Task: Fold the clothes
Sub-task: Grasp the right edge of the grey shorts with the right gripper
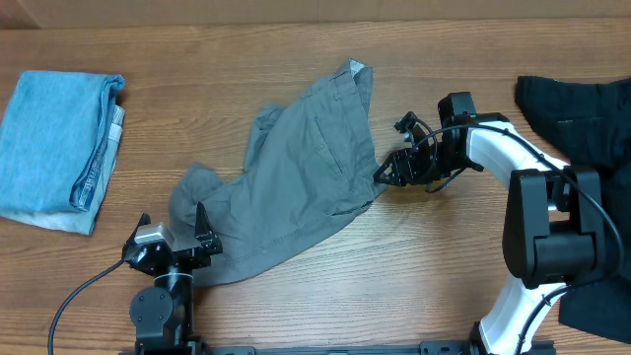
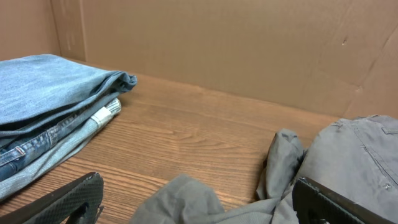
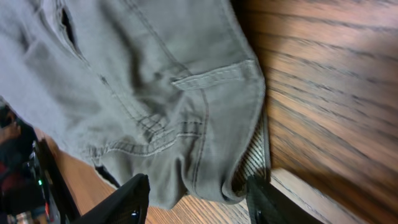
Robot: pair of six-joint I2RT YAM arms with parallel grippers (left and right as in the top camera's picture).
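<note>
Shorts [image 1: 306,168] of soft grey cloth lie crumpled on the tabletop [image 1: 296,59], limp and light we judge, so we would pinch the stitched hem that the right pincer [image 3: 198,198] straddles, jaws apart, while the left pincer [image 1: 174,225] gapes wide nearby.

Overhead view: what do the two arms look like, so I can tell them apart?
The right arm has white curved shells between bulky black joint housings, with thin black cables looping near its wrist. The left arm is black apart from a small silver block by its wrist, and a black cable trails from it. Both end in flat black fingers.
</note>
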